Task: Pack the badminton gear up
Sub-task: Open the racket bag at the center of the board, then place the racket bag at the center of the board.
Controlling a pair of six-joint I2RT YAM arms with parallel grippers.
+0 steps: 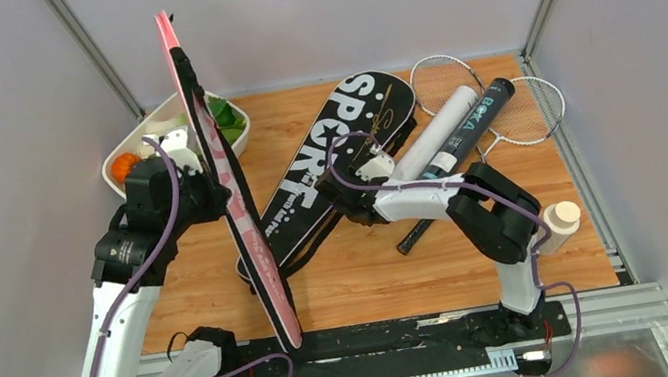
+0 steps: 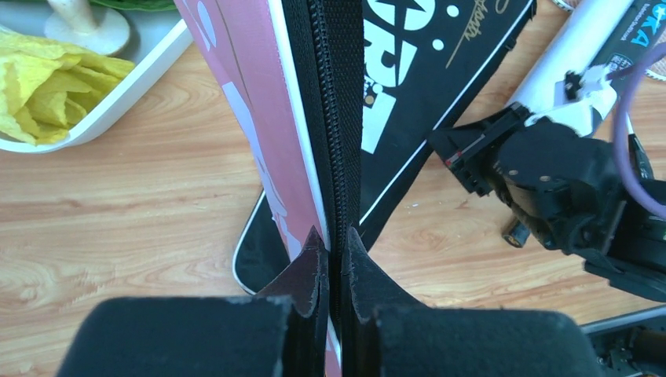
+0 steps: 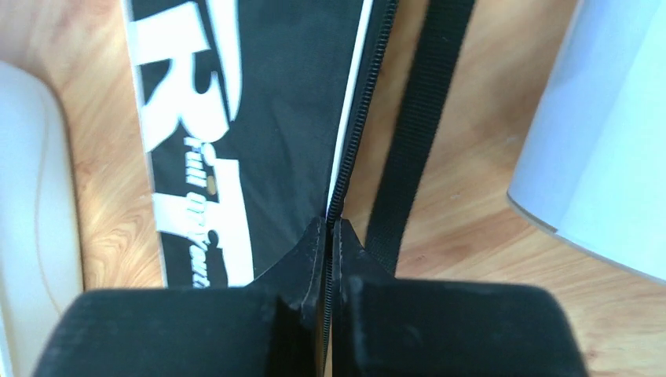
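A pink "SPORT" cover (image 1: 225, 180) stands on edge, tall and nearly upright, its lower end near the table's front. My left gripper (image 1: 203, 181) is shut on its black zipper edge (image 2: 336, 141); the fingertips (image 2: 318, 259) pinch it from both sides. A black "SPORT" cover (image 1: 344, 151) lies flat mid-table. My right gripper (image 1: 353, 204) is shut on that cover's zipper edge (image 3: 345, 157), beside a black strap (image 3: 420, 133). A white tube (image 1: 447, 125) and a black tube (image 1: 479, 120) lie side by side over two silver rackets (image 1: 525, 108) at the back right.
A white dish of vegetables (image 1: 132, 139) sits at the back left, behind the left gripper. A small white bottle with a tan cap (image 1: 561, 218) stands at the right edge beside the right arm. A black racket handle end (image 1: 411, 240) lies under the right forearm. Grey walls enclose the table.
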